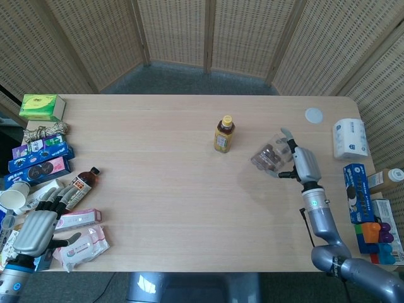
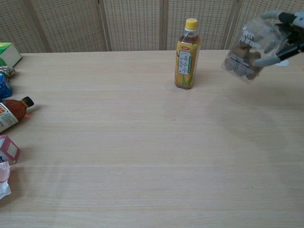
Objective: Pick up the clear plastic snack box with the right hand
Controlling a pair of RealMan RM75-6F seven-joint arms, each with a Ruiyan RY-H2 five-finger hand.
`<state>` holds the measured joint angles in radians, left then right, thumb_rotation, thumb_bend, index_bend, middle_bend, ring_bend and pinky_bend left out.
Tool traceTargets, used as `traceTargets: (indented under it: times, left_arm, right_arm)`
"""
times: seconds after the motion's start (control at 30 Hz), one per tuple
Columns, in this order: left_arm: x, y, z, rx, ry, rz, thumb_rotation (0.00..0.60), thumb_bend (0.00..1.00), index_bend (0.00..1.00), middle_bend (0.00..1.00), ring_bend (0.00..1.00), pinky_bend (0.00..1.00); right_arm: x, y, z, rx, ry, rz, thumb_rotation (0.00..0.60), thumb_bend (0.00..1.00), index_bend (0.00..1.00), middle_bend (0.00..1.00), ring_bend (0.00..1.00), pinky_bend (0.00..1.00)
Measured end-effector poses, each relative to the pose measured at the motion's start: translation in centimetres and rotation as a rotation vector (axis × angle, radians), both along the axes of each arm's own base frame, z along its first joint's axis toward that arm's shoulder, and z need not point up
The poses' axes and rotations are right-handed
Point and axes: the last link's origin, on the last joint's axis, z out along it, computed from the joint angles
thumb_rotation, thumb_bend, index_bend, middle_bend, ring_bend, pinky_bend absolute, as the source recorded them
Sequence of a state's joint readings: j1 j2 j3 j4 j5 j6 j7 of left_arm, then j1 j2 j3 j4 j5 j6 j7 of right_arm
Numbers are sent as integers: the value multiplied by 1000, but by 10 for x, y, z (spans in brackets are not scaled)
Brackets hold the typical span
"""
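Observation:
The clear plastic snack box (image 1: 267, 156) with brown snacks inside hangs tilted above the table, right of the yellow bottle. My right hand (image 1: 298, 163) grips it from the right side, between fingers and thumb. In the chest view the box (image 2: 246, 53) is up at the top right, held by the right hand (image 2: 285, 38) at the frame's edge. My left hand (image 1: 36, 228) rests at the table's near left corner, fingers spread, holding nothing; the chest view does not show it.
A yellow drink bottle (image 1: 223, 134) stands mid-table, just left of the box. Boxes, a sauce bottle (image 1: 78, 187) and pink packets (image 1: 82, 243) crowd the left edge. A tissue roll (image 1: 349, 138), a white lid (image 1: 314, 115) and coloured boxes (image 1: 358, 192) sit at the right edge.

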<state>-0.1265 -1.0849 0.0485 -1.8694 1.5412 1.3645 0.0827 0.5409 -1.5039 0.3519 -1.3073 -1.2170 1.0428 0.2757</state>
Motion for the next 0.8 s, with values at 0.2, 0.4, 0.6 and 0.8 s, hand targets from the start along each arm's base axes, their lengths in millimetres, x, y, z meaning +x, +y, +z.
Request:
traceTargets:
  times: [0.2,0.4,0.6,0.8]
  left_arm:
    - [-4,-4,-1,-2,-4,16,600,227,0,0,0,0]
    - [-8,-9,-2,0,-13,29,600,227,0,0,0,0]
    - [-8,-13,1,12,-13,24,600,227,0,0,0,0]
    - [-14,-19,5,21,-15,40,600,227,0,0,0,0]
  right_arm:
    - [47,0,32,-61,-80,101,600,43,1,538,473,501]
    - [78,7,55,-96,-124,188,600,42,2,538,474,501]
    - [91,13,66,-113,-127,228,600,42,0,538,473,501]
    - [98,14,68,-117,-120,243,600,40,0,538,469,501]
